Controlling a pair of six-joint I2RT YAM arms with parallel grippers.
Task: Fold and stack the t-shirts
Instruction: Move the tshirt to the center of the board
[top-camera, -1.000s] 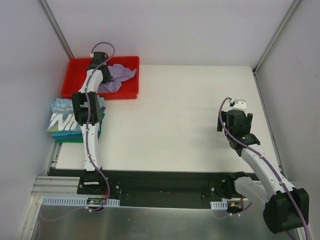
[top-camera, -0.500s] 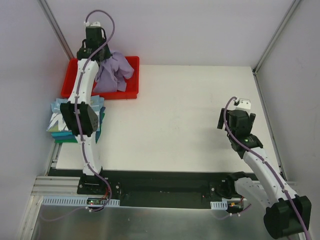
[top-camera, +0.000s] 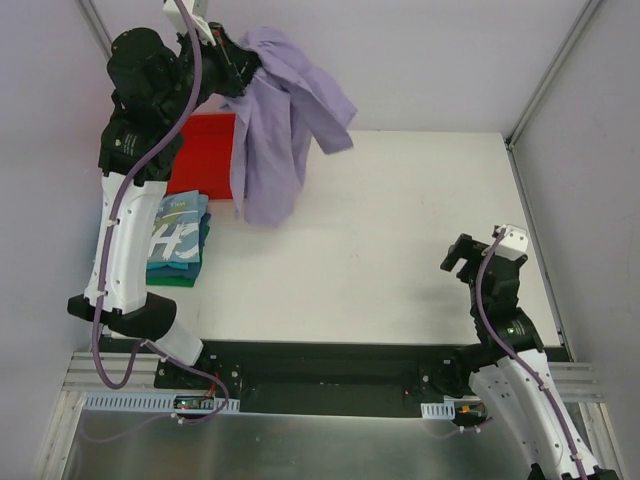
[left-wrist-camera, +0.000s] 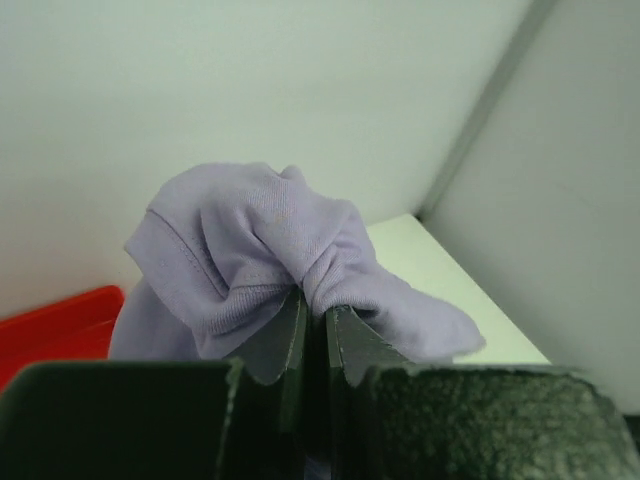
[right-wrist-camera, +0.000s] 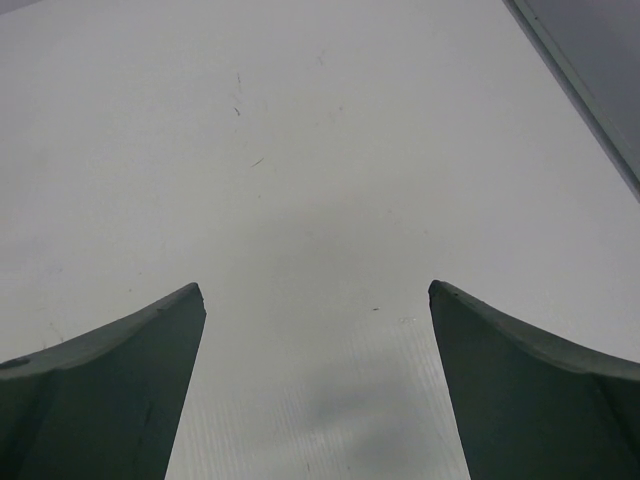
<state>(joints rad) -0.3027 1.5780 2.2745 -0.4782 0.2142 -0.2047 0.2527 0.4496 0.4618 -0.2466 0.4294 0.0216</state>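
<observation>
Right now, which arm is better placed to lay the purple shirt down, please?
Left: the left pincer is shut on the hanging purple shirt; the right pincer is open, far off.

**White shells, black joints, purple cables**

Both arms share one build: slim white link shells between bulky black joint housings. A purple cable (top-camera: 97, 335) trails along the left arm (top-camera: 125, 245), and a matching one (top-camera: 480, 300) follows the right arm (top-camera: 515, 388). Each wrist carries a small white block (top-camera: 510, 238). The left claw (left-wrist-camera: 315, 305) has dark matte fingers (left-wrist-camera: 275, 350) with curved inner edges. The right claw (right-wrist-camera: 315, 288) shows fingers of dark grey-green, tapering to blunt points.
</observation>
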